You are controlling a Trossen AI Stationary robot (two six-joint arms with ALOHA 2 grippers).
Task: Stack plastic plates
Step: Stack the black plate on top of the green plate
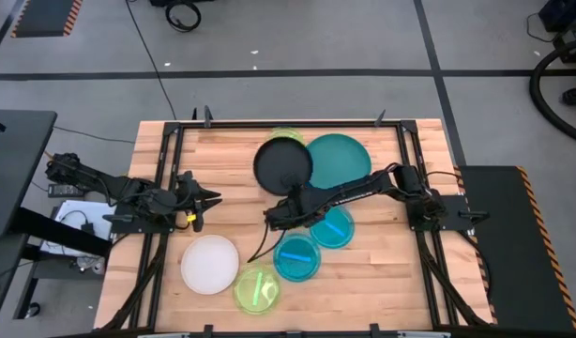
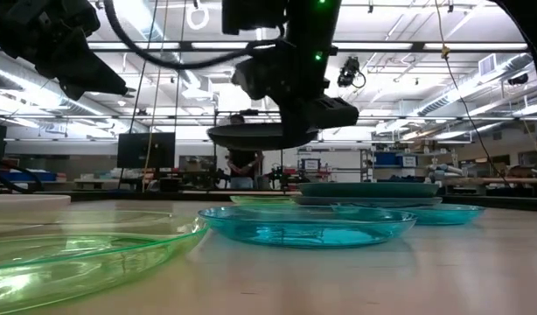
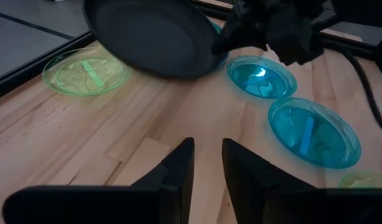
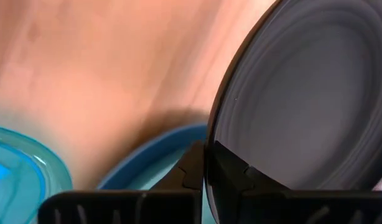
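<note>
Your right claw (image 1: 277, 215) is clamped on the black plate's (image 1: 282, 165) rim, plate lifted off the table beside the teal plate (image 1: 341, 158). Left claw (image 1: 205, 205) waits, fingers slightly apart, holding nothing.

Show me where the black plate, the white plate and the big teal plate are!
black plate (image 1: 281, 164), high view, its middle.
white plate (image 1: 210, 264), high view, its middle.
big teal plate (image 1: 342, 158), high view, its bare middle.

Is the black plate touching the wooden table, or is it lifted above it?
Apart. In the low view the black plate hangs in the right gripper, clear space showing between it and the table.
</note>
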